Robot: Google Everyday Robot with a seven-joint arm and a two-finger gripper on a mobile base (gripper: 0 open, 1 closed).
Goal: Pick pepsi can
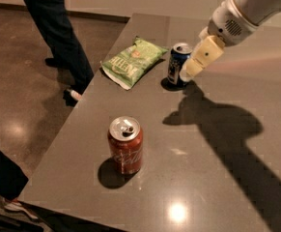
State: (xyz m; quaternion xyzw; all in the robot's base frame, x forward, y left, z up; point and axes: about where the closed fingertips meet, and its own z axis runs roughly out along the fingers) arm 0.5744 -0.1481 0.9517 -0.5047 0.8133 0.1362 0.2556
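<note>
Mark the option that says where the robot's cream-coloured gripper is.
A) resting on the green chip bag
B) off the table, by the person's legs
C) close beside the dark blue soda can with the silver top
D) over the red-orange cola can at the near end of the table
C: the cream-coloured gripper hangs right at the side of the dark blue soda can, well away from the red-orange cola can and the green chip bag.

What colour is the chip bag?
The chip bag is green, seen in the camera view. The hand is next to the pepsi can.
</note>
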